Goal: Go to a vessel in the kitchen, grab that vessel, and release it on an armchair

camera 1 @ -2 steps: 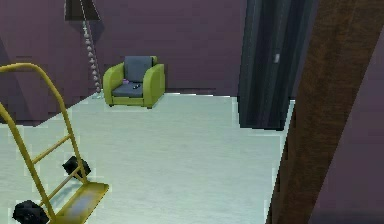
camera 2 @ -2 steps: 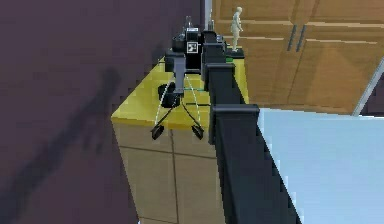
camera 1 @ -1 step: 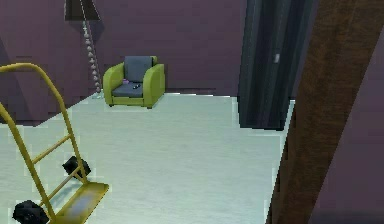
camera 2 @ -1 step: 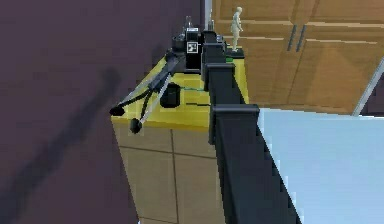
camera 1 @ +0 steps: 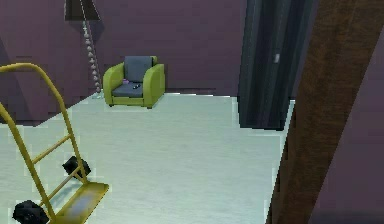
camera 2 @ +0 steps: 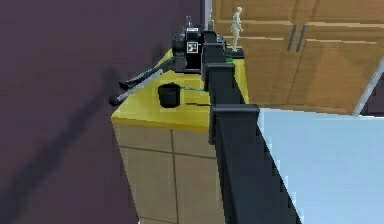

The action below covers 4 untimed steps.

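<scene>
1. tool [camera 2: 117,93] sits at the far end of the dark arm [camera 2: 235,140], its thin fingers slanting over the yellow desk [camera 2: 150,118] toward its left edge in the arm side view. how the fingers stand cannot be told, nor whether they have hold of anything.
2. the vessel [camera 2: 170,95] is a small dark pot standing upright on the desk, just beside the arm and near the tool. whether they touch cannot be made out. what looks like a thin handle pokes from it toward the arm.
3. handling, as a guess: a stiff metal pot, small and probably light, not fragile, but smooth-walled — liable to slip or swivel in a thin two-finger hold.
4. best hold, to my mind: across the wall just under the rim, rather than by the handle, which would let the body swing.
5. a pale statuette [camera 2: 237,25] stands farther back on the desk — worth keeping clear of on the lift.
6. the green armchair [camera 1: 135,83] stands by the far wall in the forward view, across bare floor, with something grey [camera 1: 128,88] on its seat. a soft seat may let the pot tip if it is let go off-centre.
</scene>
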Tool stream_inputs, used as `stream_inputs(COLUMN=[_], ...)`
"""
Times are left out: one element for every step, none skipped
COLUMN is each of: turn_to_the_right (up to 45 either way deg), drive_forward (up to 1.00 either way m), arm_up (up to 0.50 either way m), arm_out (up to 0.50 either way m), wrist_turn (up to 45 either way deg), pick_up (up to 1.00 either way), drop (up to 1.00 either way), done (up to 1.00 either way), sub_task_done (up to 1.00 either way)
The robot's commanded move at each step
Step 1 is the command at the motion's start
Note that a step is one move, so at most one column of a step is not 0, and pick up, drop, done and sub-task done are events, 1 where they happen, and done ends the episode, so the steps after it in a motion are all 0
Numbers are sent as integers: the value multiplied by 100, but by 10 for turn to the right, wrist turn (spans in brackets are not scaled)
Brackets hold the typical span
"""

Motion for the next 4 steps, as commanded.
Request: stream_inputs(turn_to_the_right=[0, 0, 0, 0], drive_forward=[0, 0, 0, 0], arm_up=[0, 0, -16, 0], arm_out=[0, 0, 0, 0], wrist_turn=[450, 360, 0, 0], pick_up=[0, 0, 0, 100], drop=[0, 0, 0, 0], done=[0, 0, 0, 0], sub_task_done=[0, 0, 0, 0])
